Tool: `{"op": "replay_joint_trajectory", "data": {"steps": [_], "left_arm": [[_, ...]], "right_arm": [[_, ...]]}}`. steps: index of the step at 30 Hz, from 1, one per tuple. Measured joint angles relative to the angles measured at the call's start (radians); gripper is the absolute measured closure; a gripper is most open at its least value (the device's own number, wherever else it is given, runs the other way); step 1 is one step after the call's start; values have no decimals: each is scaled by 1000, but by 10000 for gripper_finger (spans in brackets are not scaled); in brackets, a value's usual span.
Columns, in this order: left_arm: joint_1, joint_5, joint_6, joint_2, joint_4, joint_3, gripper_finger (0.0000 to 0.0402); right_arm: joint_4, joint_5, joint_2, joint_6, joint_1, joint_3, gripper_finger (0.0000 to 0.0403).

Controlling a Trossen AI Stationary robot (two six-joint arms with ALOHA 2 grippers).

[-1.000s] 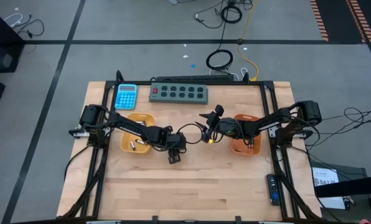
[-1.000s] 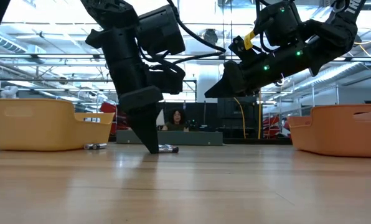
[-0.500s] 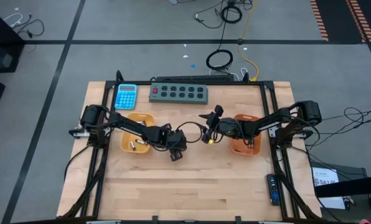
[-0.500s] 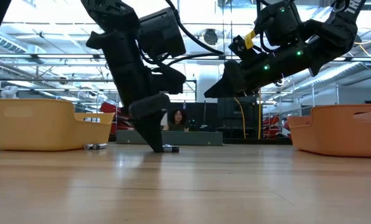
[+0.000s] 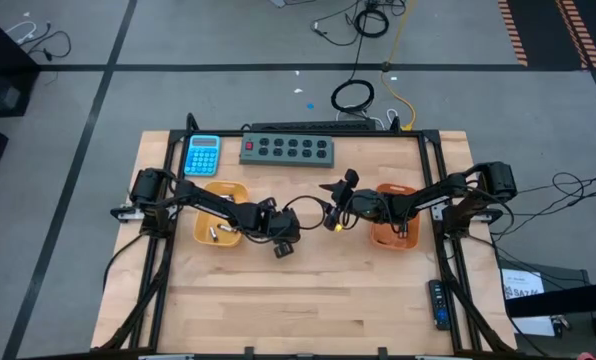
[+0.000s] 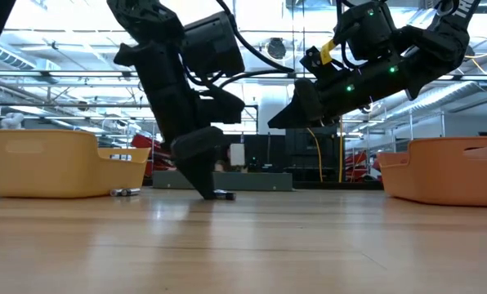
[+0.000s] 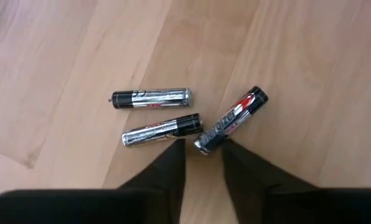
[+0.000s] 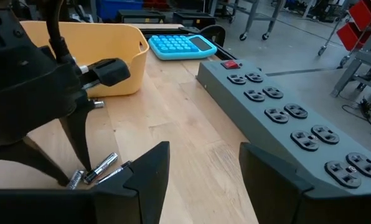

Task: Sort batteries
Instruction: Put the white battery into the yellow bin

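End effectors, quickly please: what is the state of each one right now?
Left end effector: down at the loose batteries on the table, fingers parted, holding nothing yet.
Right end effector: open, empty, raised above the table.

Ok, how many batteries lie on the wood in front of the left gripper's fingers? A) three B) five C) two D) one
A: the left wrist view shows three batteries lying on the table just ahead of the left gripper.

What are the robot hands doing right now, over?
Left gripper down at three loose batteries, nothing gripped. Right gripper open, hovering mid-table. Nothing in the way.
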Motion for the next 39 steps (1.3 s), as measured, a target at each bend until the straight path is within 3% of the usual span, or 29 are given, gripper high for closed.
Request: {"op": "replay_joint_trajectory", "data": {"steps": [6,13,19,27,39], "left_arm": [[9,-6,47,0,-8,0,392],[28,36,35,-1,-17,0,397],[21,-12,37,-40,-68,-4,399],[12,-76,25,-162,-167,-29,400],[15,-100,-40,-322,-200,-123,401]], "right_arm": [[-20,32,0,20,7,-5,218],[246,18,28,10,-58,-140,225],[474,0,29,-151,-124,-182,253],[395,-153,29,-269,-207,-85,280],[362,-235,161,-116,-233,-64,285]]}}
